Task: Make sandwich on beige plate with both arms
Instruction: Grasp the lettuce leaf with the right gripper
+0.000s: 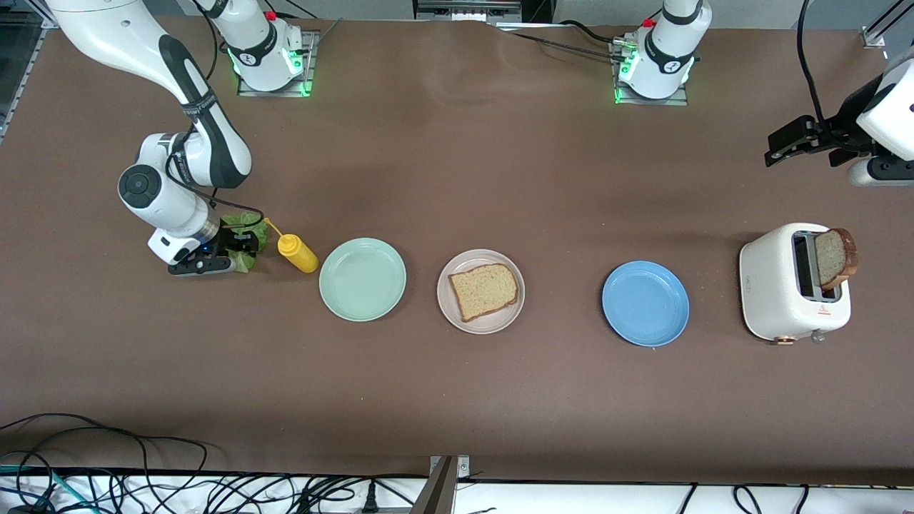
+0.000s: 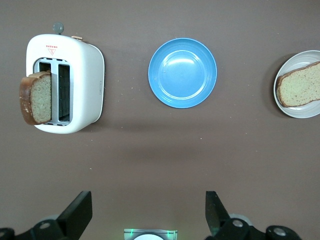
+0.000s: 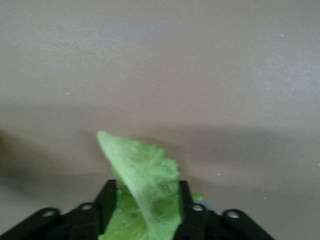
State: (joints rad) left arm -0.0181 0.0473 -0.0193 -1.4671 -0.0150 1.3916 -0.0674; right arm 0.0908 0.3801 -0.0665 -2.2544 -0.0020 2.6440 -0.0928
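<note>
A ruffled green lettuce leaf lies at the right arm's end of the table, beside a yellow bottle. My right gripper is low over it, and in the right wrist view both fingers are closing on the lettuce leaf between them. The beige plate sits mid-table with one brown bread slice on it. A second bread slice stands in the toaster. My left gripper hangs open and empty above the table near the toaster, where that arm waits.
A yellow mustard bottle lies beside the lettuce. A mint-green plate and a blue plate flank the beige one, both bare. Cables run along the table edge nearest the front camera.
</note>
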